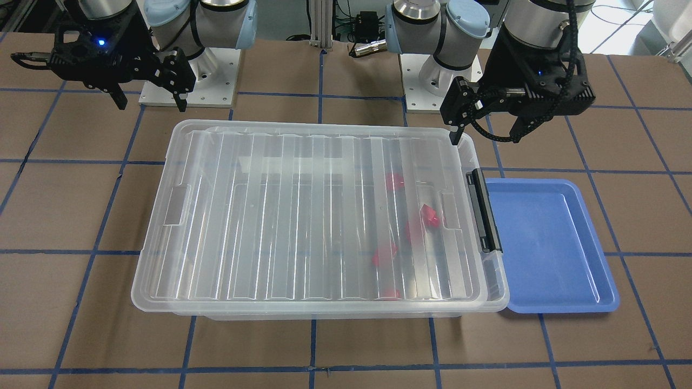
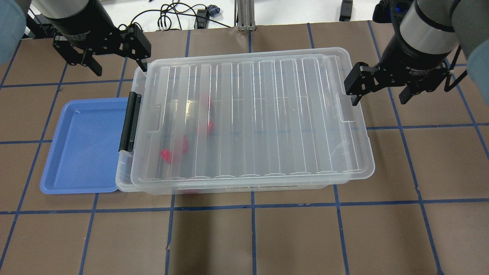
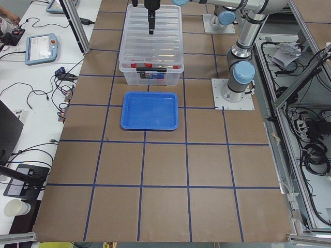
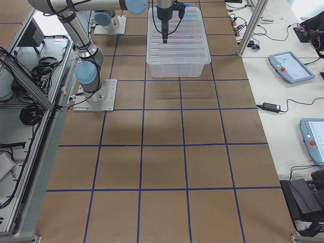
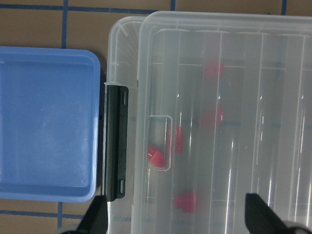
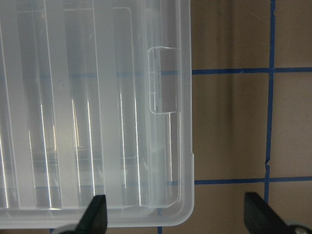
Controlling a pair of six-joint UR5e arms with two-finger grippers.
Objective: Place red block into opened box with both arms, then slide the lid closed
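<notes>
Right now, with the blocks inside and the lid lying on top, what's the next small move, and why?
Probably lower the right gripper beside the lid's overhanging end and nudge it toward the latch. The lid sits short of that end, leaving the rim of the box bare there, and the red blocks are already inside.

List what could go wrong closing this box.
1. The clear ribbed plastic lid stops short of the black latch bar, leaving the rim of the clear plastic storage box uncovered; pushed unevenly, it may skew and jam.
2. The flat blue plastic tray lies right beside the latch end; a hard push could shove the box into it.
3. The open left gripper hangs near that end's far corner; lowered, it could snag the rim.
</notes>
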